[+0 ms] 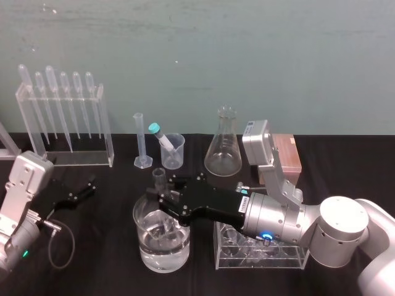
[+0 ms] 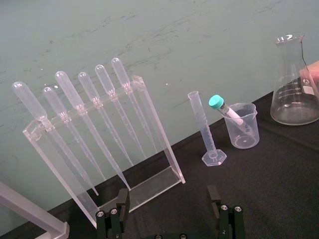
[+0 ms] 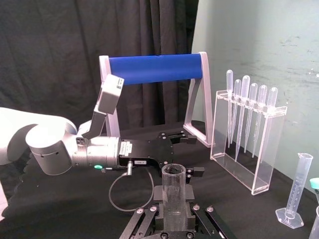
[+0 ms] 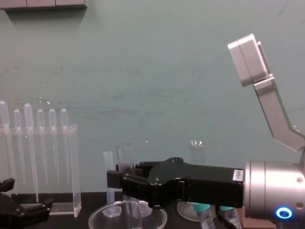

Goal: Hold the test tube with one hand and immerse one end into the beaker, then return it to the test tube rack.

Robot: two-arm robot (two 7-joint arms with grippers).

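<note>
The right arm reaches in from the right across the black table (image 1: 105, 265), and the right gripper (image 1: 164, 202) is clenched on the test tube (image 1: 159, 177). The tube stands upright over the water-filled beaker (image 1: 162, 258) at near centre, its lower end down inside the beaker. The left gripper (image 1: 83, 190) hovers above the table at far left with fingers spread. The test tube rack (image 1: 289, 154), clear, sits right of centre beneath the right arm.

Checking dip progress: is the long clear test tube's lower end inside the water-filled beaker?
Inside. Held upright by the right hand, the long clear glass test tube drops below the wide glass beaker's rim. Wetting: cannot tell.
</note>
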